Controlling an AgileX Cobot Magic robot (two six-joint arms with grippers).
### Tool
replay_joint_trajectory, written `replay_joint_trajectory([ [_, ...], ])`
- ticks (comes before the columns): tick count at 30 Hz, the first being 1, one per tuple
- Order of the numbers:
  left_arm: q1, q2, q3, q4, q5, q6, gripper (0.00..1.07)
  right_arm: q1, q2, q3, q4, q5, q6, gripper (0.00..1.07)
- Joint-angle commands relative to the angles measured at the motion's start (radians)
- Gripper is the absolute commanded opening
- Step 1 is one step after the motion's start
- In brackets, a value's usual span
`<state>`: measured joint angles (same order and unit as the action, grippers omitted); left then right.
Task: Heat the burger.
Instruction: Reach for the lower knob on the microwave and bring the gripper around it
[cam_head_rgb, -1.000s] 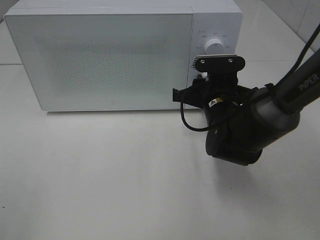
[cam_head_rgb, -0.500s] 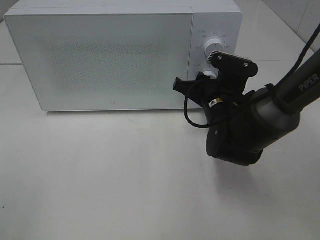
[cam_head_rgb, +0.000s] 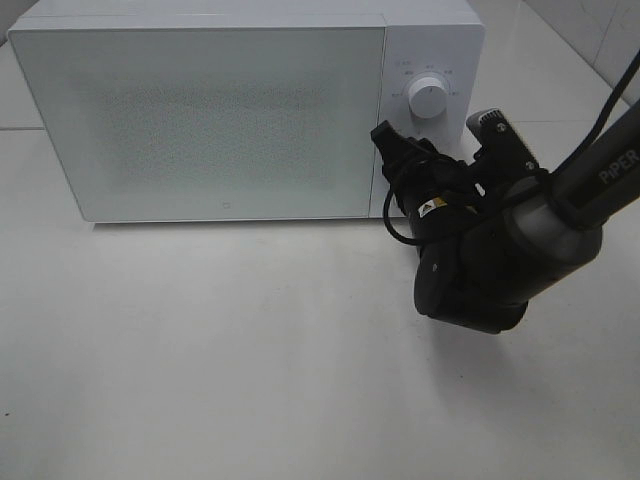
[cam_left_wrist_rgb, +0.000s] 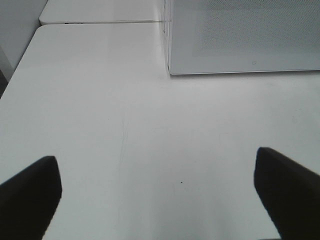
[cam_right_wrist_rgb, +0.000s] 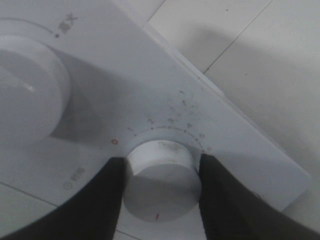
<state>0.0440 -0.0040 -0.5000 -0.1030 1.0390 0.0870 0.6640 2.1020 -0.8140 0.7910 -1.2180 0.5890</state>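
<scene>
Exterior high view: a white microwave oven (cam_head_rgb: 220, 120) stands at the back of the pale worktop (cam_head_rgb: 200, 350), its frosted, speckled door shut flush with the front. To the right of the door is the control panel, with a round white upper dial (cam_head_rgb: 428, 95) in plain sight. The black right arm (cam_head_rgb: 560, 210) reaches in from the right edge, and its wrist is rolled over to one side against the lower part of that panel, covering what lies below the upper dial.

The right wrist view shows this contact closely. The right end effector (cam_right_wrist_rgb: 161, 200) is pinching the lower dial (cam_right_wrist_rgb: 160, 160), a white knob, with one dark finger (cam_right_wrist_rgb: 107, 200) pressed to each flank. A numbered arc runs round the knob, starting at a red zero (cam_right_wrist_rgb: 114, 142) and counting upward. A short red line (cam_right_wrist_rgb: 157, 216) is on the knob's face on the side opposite that arc. The upper dial (cam_right_wrist_rgb: 25, 95) is near the lower one on the same panel.

In the left wrist view, the left end effector (cam_left_wrist_rgb: 160, 200) hangs over bare worktop with its two dark fingers (cam_left_wrist_rgb: 30, 192) spread as wide as the frame, holding nothing. A lower front corner of the microwave oven (cam_left_wrist_rgb: 240, 35) is well ahead of it.

The burger shows in none of the three views, and the frosted door gives no sight of the oven's inside, so its place cannot be told.
</scene>
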Motion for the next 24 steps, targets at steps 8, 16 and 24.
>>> replay_joint_trajectory([
  [8,0.005,-0.013,0.002,-0.002,-0.01,-0.001,1.01,-0.001,-0.016,-0.014,-0.05,-0.145,0.44,0.1],
  [16,0.005,-0.013,0.002,-0.002,-0.01,-0.001,1.01,-0.001,-0.016,-0.014,0.035,-0.145,0.735,0.1],
  [24,0.005,-0.013,0.002,-0.002,-0.01,-0.001,1.01,-0.001,-0.016,-0.014,0.056,-0.144,0.806,0.11],
])
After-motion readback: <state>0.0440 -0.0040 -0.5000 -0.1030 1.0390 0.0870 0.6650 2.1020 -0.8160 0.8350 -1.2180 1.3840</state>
